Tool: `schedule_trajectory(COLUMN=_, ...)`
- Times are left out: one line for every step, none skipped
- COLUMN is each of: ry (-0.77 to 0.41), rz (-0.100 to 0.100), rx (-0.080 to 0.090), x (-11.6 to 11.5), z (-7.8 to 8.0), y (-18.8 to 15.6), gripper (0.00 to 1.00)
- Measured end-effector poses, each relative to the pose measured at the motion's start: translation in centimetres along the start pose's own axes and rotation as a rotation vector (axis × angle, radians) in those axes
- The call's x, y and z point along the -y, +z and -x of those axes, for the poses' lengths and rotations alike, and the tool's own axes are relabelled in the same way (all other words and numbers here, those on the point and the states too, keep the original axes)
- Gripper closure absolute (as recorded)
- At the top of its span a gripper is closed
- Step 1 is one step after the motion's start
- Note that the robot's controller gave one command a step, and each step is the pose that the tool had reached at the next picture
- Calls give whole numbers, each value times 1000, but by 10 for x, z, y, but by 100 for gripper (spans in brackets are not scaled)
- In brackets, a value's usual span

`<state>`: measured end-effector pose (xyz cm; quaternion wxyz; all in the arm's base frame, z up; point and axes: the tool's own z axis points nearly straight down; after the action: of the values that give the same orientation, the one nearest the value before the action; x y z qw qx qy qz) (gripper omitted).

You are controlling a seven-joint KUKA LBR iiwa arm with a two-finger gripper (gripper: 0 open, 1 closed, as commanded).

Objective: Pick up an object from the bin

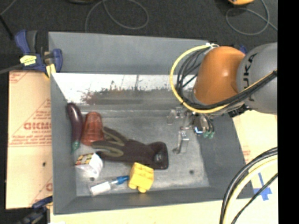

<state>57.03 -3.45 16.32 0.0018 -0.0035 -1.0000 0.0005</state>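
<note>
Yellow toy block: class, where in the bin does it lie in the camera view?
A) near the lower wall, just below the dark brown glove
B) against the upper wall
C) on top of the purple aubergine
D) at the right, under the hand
A: the yellow toy block lies near the bin's lower wall, just below the dark brown glove, well left of the hand.
</note>
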Motion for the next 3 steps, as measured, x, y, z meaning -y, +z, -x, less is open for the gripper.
schedule_trajectory(ry=-1, rz=-1, rx=8, x=0, z=1, y=-5, gripper=100)
schedule_trajectory(ry=-2, rz=-1, rx=8, x=0, z=1, y=-5, gripper=0)
schedule_trajectory(ry=-2, rz=-1, rx=8, x=0, z=1, y=-5, gripper=0)
